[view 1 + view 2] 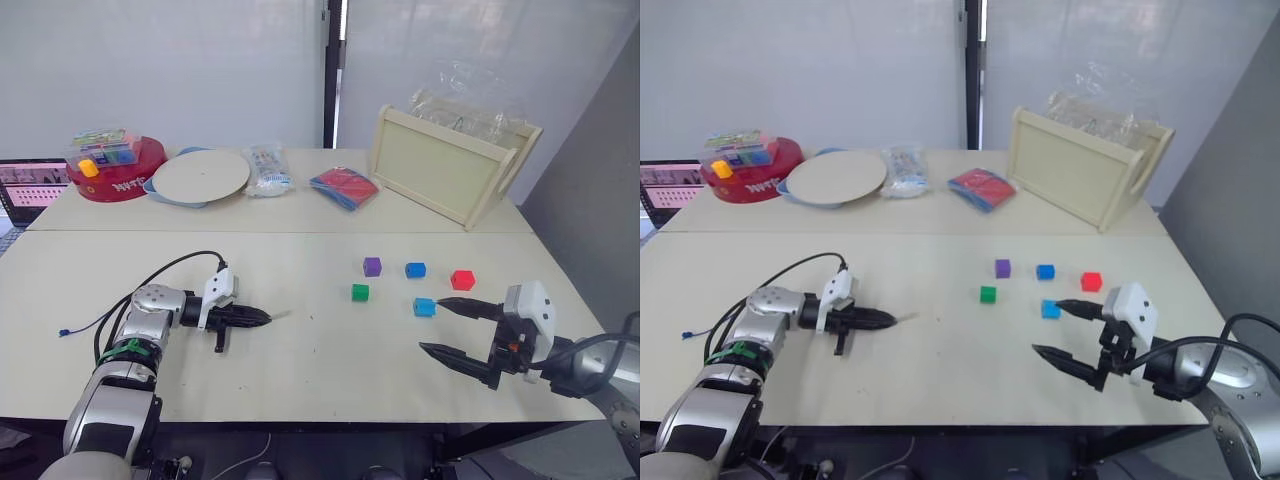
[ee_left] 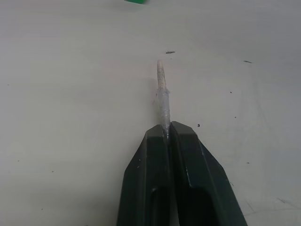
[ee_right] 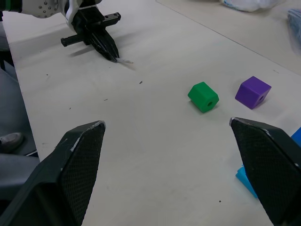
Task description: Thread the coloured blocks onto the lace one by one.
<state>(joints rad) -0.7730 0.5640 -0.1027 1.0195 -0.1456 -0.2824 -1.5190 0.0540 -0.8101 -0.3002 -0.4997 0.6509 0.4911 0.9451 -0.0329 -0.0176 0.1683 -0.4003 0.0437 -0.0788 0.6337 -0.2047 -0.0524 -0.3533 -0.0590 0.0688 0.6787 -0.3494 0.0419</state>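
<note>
Five small coloured blocks lie on the table's right half: purple (image 1: 372, 266), green (image 1: 360, 292), blue (image 1: 415, 270), red (image 1: 462, 279) and a lighter blue one (image 1: 425, 307). My left gripper (image 1: 262, 318) rests low on the table left of them, shut on the lace's pale stiff tip (image 2: 162, 94), which pokes out toward the green block (image 3: 203, 96). The lace's blue end (image 1: 66, 331) trails at the far left. My right gripper (image 1: 433, 325) is open, its upper finger just right of the lighter blue block.
At the back of the table stand a round red tub (image 1: 115, 167), a pale plate (image 1: 200, 176), a plastic packet (image 1: 267, 168), a red-and-blue pouch (image 1: 343, 187) and a wooden tray (image 1: 450, 165) leaning up. A laptop (image 1: 30, 185) sits far left.
</note>
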